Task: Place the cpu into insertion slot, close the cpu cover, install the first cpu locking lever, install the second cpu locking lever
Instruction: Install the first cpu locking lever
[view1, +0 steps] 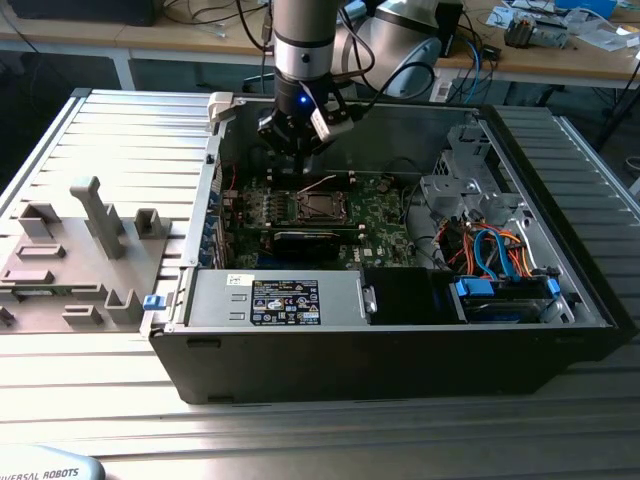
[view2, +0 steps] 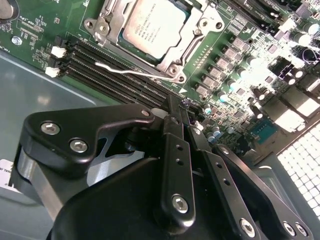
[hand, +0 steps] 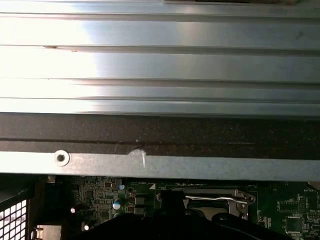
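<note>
The cpu (view2: 154, 24), silvery-grey on top, lies in the insertion slot (view1: 318, 207) on the green board. The cpu cover (view2: 114, 20), a silvery frame, lies down around it. A thin wire locking lever (view2: 131, 72) runs along one side of the socket, over the black memory slots; the first wrist view shows this lever (hand: 215, 198) too. My gripper (view2: 179, 107) hangs above the board just off the socket's lever side, with its black fingers (view2: 175, 150) pressed together and nothing between them. In the exterior view the gripper (view1: 300, 148) is over the far edge of the board, beyond the socket.
The open computer case (view1: 400, 350) surrounds the board, with its rear wall (hand: 160, 165) close behind the gripper. A power supply (view1: 285, 300) sits at the front, and a drive cage and coloured cables (view1: 490, 250) on the exterior view's right. Grey fixtures (view1: 95, 215) stand on the table at the left.
</note>
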